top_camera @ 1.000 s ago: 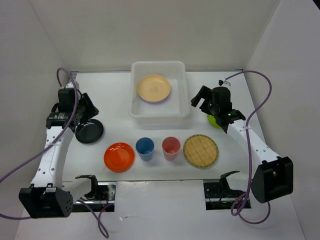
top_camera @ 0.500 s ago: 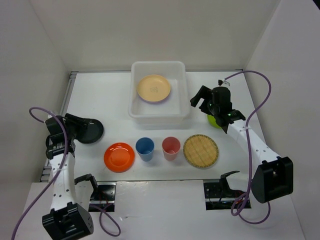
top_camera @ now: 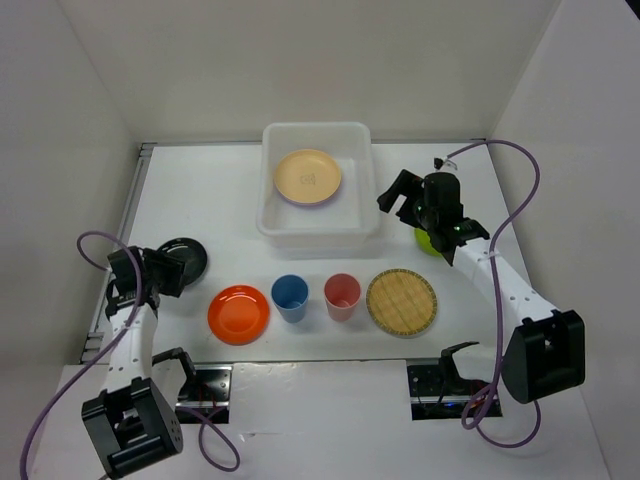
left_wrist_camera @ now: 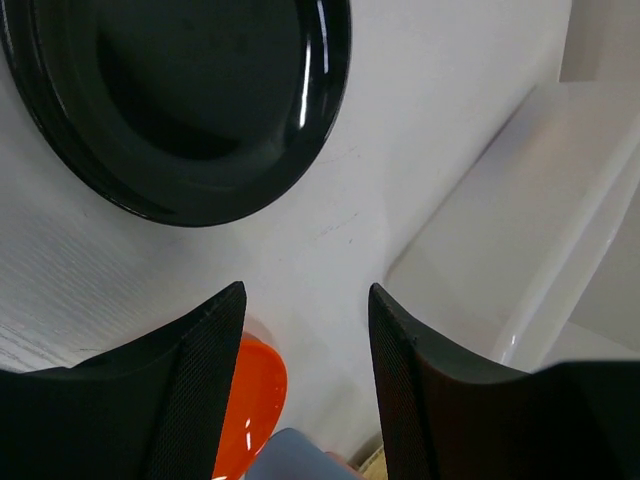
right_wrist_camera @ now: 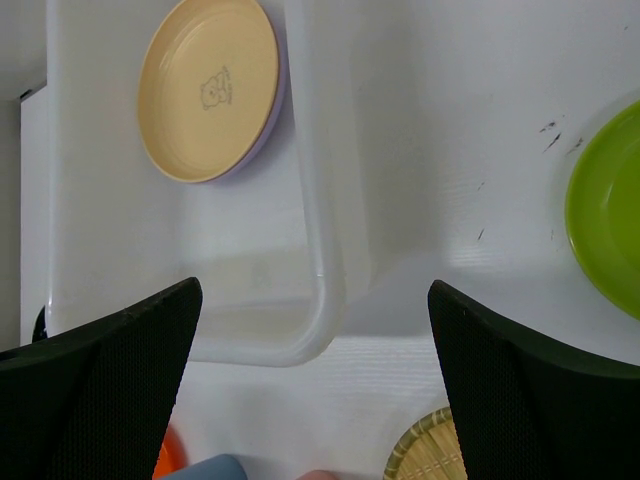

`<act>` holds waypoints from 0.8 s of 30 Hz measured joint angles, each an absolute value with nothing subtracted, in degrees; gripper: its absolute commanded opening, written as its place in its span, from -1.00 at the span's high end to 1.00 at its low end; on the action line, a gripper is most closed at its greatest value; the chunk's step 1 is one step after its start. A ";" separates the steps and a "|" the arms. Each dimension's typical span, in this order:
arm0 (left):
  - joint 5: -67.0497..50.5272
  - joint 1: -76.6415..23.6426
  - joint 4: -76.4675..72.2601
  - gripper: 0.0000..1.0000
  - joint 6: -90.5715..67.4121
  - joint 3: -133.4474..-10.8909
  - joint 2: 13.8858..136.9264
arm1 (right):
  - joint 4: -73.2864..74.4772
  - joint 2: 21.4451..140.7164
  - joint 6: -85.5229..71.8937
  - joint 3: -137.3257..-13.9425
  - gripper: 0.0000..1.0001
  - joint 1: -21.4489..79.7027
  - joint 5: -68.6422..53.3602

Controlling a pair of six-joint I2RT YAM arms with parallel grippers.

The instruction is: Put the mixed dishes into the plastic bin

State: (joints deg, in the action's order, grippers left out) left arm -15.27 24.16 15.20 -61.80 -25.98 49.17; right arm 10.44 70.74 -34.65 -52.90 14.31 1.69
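Lime plate (top_camera: 429,244) mostly behind right arm (top_camera: 470,246); purple plate (right_wrist_camera: 283,100) just rim sliver (yellow plate (right_wrist_camera: 208,90) atop it).

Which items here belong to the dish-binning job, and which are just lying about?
Job: plastic bin, pale yellow plate, purple plate beneath it, black plate, orange plate, blue cup, pink cup, woven disc, lime green plate.
Not job: purple cables, black brackets at the near edge.

a robot lab test cell: plain white panels (top_camera: 300,60) stand left of the left pincer (top_camera: 172,270), right of the right pincer (top_camera: 398,198) and beyond both. they box in a white worktop (top_camera: 220,190), and purple cables (top_camera: 541,185) loop off two bolted-down arms (top_camera: 495,275).
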 measured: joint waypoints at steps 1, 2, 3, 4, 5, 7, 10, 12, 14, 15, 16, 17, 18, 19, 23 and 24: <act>-15.29 24.16 14.46 -0.20 -62.13 -25.36 49.54 | 10.35 70.89 -34.65 -52.90 -0.96 14.31 1.56; -15.40 24.18 13.78 -0.20 -62.54 -24.71 50.09 | 10.28 71.00 -34.65 -52.90 -0.96 14.31 1.43; -15.46 24.18 13.19 -0.17 -63.07 -24.10 50.61 | 10.24 71.11 -34.65 -52.90 -0.96 14.31 1.32; -15.55 24.18 12.75 -0.17 -63.31 -23.55 51.35 | 10.17 71.22 -34.65 -52.90 -0.96 14.31 1.13; -15.57 24.18 12.29 -0.17 -63.42 -23.11 52.10 | 10.11 71.35 -34.65 -52.90 -0.96 14.31 0.99; -15.70 24.18 11.84 -0.17 -63.51 -22.72 53.28 | 10.00 71.66 -34.65 -52.90 -0.96 14.31 0.80; -15.68 24.18 10.66 -0.17 -64.45 -22.26 53.78 | 9.89 71.94 -34.65 -52.90 -0.96 14.31 0.56; -15.68 24.18 9.58 -0.17 -64.95 -21.78 53.95 | 9.76 72.05 -34.65 -52.90 -0.96 14.31 0.36; -15.55 24.18 8.58 -0.17 -65.32 -21.08 54.35 | 9.50 72.29 -34.65 -52.90 -0.96 14.28 0.10; -15.40 24.18 8.32 -0.17 -65.60 -20.91 54.78 | 9.45 72.42 -34.65 -52.90 -0.96 14.28 -0.01; -15.29 24.18 7.90 -0.17 -66.02 -20.75 55.51 | 9.43 72.53 -34.65 -52.90 -0.96 14.28 -0.08; -15.18 24.18 7.33 -0.17 -66.22 -20.53 56.31 | 9.43 72.60 -34.65 -52.90 -0.96 14.28 -0.25; -15.16 24.18 6.96 -0.17 -66.35 -20.32 56.99 | 9.43 72.62 -34.65 -52.90 -0.96 14.28 -0.30; -15.11 24.18 6.55 -0.17 -66.43 -20.01 57.67 | 9.41 72.62 -34.65 -52.90 -0.96 14.28 -0.34; -15.05 24.18 5.32 -0.17 -66.81 -18.96 59.99 | 9.39 72.62 -34.63 -52.90 -0.96 14.28 -0.51; -15.05 24.18 5.15 -0.17 -67.00 -18.92 60.42 | 9.37 72.62 -34.61 -52.90 -0.96 14.28 -0.51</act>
State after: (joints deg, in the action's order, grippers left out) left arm -15.05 24.18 5.15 -67.00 -18.92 60.42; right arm 9.37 72.62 -34.61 -52.90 14.28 -0.51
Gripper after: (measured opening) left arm 0.589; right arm 0.980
